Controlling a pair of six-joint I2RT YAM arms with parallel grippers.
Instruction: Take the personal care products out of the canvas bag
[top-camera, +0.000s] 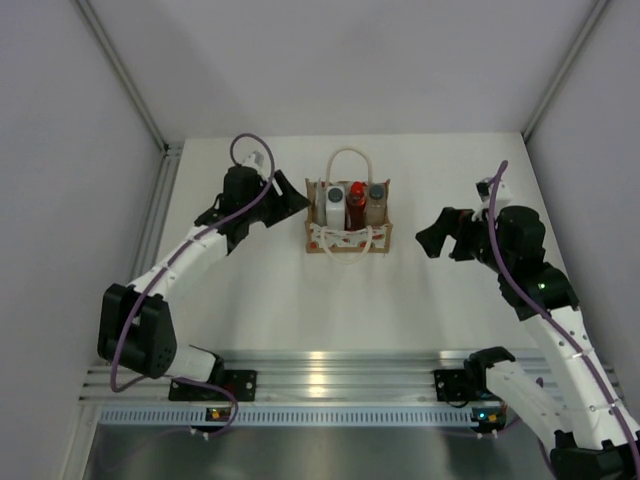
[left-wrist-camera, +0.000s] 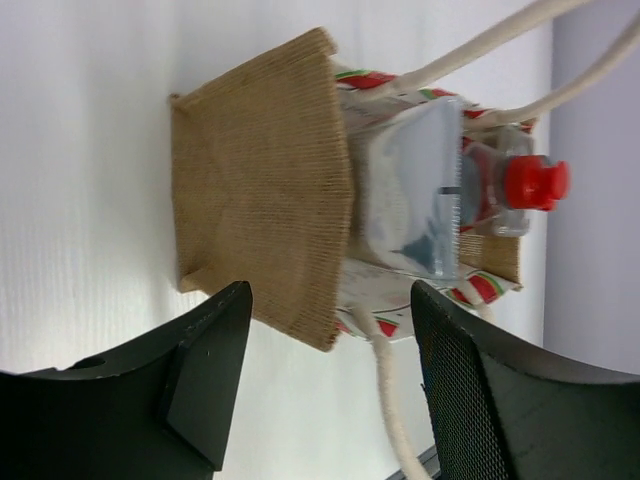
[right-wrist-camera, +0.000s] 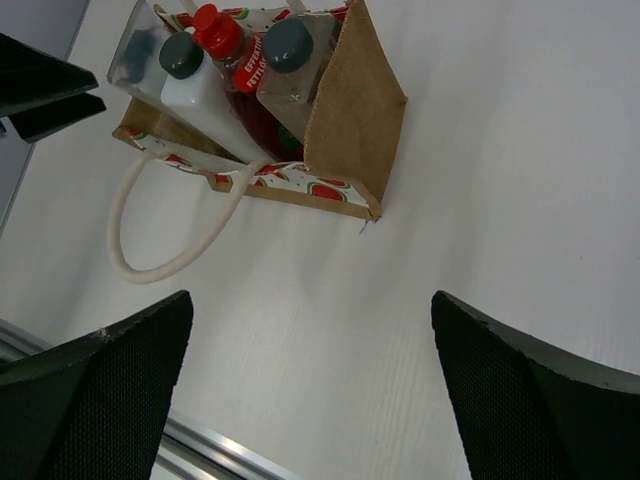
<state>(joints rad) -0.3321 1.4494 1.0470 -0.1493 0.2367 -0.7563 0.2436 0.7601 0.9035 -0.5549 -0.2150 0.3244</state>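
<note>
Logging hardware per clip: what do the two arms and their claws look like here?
Both arms have white link segments with black joint housings, and a purple cable runs along each. The left claw and right claw are black; wrist views show wide fingers faced with fine mesh-textured pads.

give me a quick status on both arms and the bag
Left pincer open beside canvas bag; right pincer open, clear. All three products in bag. Rope handles over top.

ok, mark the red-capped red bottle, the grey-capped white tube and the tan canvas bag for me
red bottle with red cap (right-wrist-camera: 213, 29), right wrist view, on its cap.
white squeeze tube with grey cap (right-wrist-camera: 200, 98), right wrist view, on its body.
tan canvas bag (left-wrist-camera: 262, 180), left wrist view, on its side panel.
</note>
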